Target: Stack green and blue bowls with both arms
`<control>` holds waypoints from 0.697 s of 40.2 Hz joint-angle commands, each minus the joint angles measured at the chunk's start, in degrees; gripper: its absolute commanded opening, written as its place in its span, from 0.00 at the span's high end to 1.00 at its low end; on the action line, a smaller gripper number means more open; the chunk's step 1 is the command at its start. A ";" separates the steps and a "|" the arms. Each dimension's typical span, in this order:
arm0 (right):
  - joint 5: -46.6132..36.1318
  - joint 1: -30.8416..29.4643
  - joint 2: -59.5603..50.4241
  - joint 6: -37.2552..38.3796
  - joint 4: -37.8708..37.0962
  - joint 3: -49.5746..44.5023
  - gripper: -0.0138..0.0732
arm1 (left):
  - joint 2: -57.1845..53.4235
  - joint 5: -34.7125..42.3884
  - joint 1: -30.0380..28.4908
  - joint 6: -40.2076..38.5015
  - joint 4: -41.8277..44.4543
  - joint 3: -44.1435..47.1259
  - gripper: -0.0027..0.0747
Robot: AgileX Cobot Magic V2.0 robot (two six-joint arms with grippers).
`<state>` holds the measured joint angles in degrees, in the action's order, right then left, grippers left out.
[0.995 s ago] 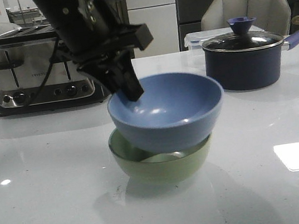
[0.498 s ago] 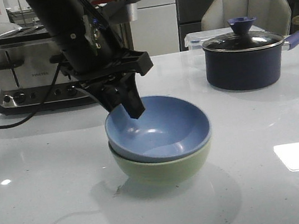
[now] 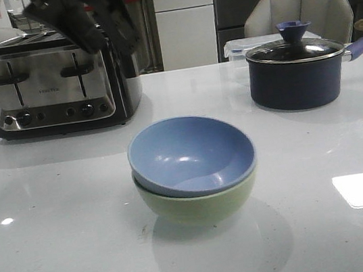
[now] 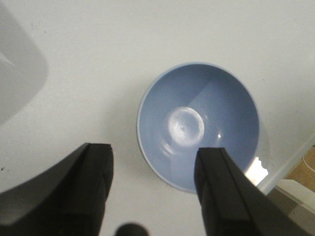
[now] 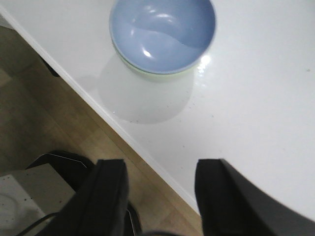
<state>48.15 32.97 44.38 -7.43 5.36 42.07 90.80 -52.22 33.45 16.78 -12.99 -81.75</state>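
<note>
You have the blue bowl (image 3: 192, 153) sitting inside the green bowl (image 3: 198, 203) near the middle of the white bench (image 3: 62, 249), tilted a little so its rim rides higher on the far side. The stack looks done, though not quite level. Your left fingers (image 4: 155, 191) hang apart above the blue bowl with nothing between them, and your right fingers (image 5: 160, 196) are also apart and empty, out over the bench edge, well clear of the bowls. Both bowls look stiff, light and smooth, probably breakable if knocked off. If you need to level the top one, pinch its rim, one finger inside and one outside, and go gently, since the smooth bench may let the stack slide. The toaster (image 3: 50, 80) and saucepan (image 3: 298, 67) stand well behind.
</note>
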 commanded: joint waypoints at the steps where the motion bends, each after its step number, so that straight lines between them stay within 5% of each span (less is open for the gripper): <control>1: -1.36 -0.25 -0.46 4.81 -3.71 1.52 0.35 | -9.34 2.40 0.57 -0.47 -0.10 4.07 0.40; 15: -1.18 -0.25 -5.26 7.43 -4.50 0.49 0.35 | -36.41 10.88 0.57 -0.80 1.25 28.94 0.40; 28: -4.33 -0.25 -10.69 7.43 -4.81 -6.13 0.35 | -54.10 12.60 0.46 -3.57 1.49 41.20 0.40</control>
<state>48.68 32.97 34.08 0.00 1.12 34.96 39.05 -44.12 33.72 14.66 -11.03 -40.52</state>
